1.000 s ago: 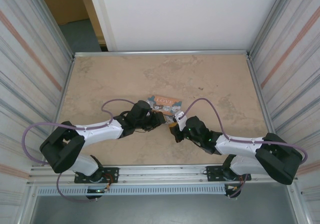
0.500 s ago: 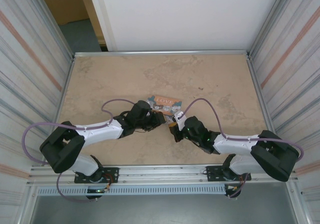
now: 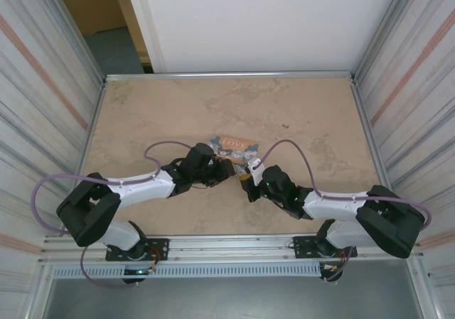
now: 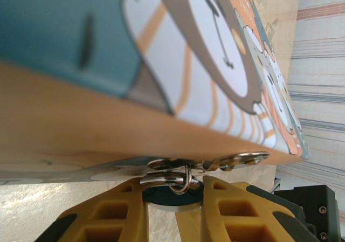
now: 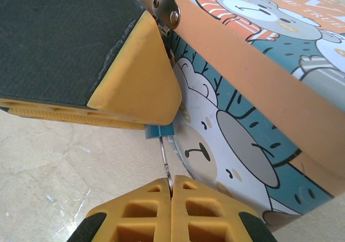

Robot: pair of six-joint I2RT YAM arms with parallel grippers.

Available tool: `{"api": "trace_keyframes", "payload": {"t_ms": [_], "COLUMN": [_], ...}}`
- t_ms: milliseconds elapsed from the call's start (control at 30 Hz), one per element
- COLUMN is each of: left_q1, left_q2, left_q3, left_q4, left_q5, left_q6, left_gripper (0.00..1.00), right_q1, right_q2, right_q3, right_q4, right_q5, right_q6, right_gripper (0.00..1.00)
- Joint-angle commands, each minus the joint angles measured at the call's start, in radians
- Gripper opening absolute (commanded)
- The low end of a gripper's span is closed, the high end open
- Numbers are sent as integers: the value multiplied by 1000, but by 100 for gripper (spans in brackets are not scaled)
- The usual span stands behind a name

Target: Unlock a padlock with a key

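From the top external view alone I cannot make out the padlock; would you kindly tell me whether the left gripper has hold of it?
Observer: Yes, the left gripper is shut on the padlock, its fingers either side of the blue body.
Operator: Is it lying free on the table?
Observer: No, its shackle hangs through the metal hasp on the LOVE tin.
Operator: And the key?
Observer: The right gripper pinches the key, whose tip reaches the padlock's body; I cannot tell whether it is inserted.
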Motion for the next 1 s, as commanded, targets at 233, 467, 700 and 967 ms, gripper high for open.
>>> {"api": "trace_keyframes", "payload": {"t_ms": [233,467,700,967], "left_q1": [-13,-19,-29,-36], "left_q2": [-5,0,4,18], "left_q3": [25,28,31,26], "left_q4": [47,55,57,54], "left_q5": [13,18,24,16], "left_q6": [-1,-7,-7,-7], "left_gripper": [16,16,16,16], "right_q1": [7,2,-43,-77], "right_q2": [39,47,71,88], "right_q3": [38,64,114,177], "right_q4": [61,135,182,194], "right_q5": [32,-54,-206,-307], "right_q6": [29,24,48,58], "right_gripper": [0,0,0,0]}}
